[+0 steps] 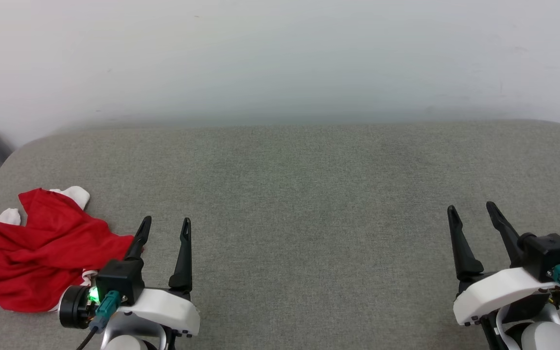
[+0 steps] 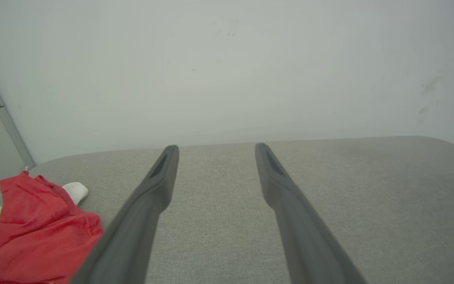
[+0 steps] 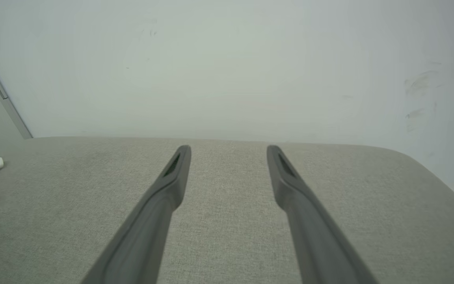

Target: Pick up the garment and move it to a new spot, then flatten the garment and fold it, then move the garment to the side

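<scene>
1. The garment (image 1: 32, 253), red with white sleeve ends, is lying crumpled at the far left of a gray padded surface (image 1: 309, 194).
2. The left gripper (image 1: 166, 220) is hovering just beside its right edge, fingers spread wide and gripping nothing; whether one finger is brushing the cloth is unclear.
3. The right gripper (image 1: 470, 207) is sitting well apart from it, equally wide and empty.

The garment (image 1: 32, 253) is looking like soft, matt red cloth. The surface (image 1: 309, 194) under it is showing a rough grey woven fabric. The left gripper (image 1: 166, 220) is carrying matt dark fingers (image 2: 156, 189), probably plastic. The wall (image 1: 280, 58) is appearing smooth and matt.
</scene>
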